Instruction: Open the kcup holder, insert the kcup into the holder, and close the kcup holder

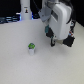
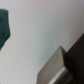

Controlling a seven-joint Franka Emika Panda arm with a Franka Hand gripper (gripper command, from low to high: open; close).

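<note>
Small cylindrical green-topped kcup (image 1: 31,48)

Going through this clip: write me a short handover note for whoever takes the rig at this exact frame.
Gripper: hanging above the white table near the exterior view's upper right, holding nothing that shows; whether the jaws are open or shut cannot be told.
Kcup: standing upright on the table, apart from the gripper, toward the exterior view's left of it. Not picked up.
Kcup holder: only a dark boxy body with a pale front edge shows in the wrist view; mostly hidden behind the arm in the exterior view, so open or closed cannot be told.
Done: nothing evident.
Left: open the holder if it is closed, insert the kcup, close the holder.
</note>
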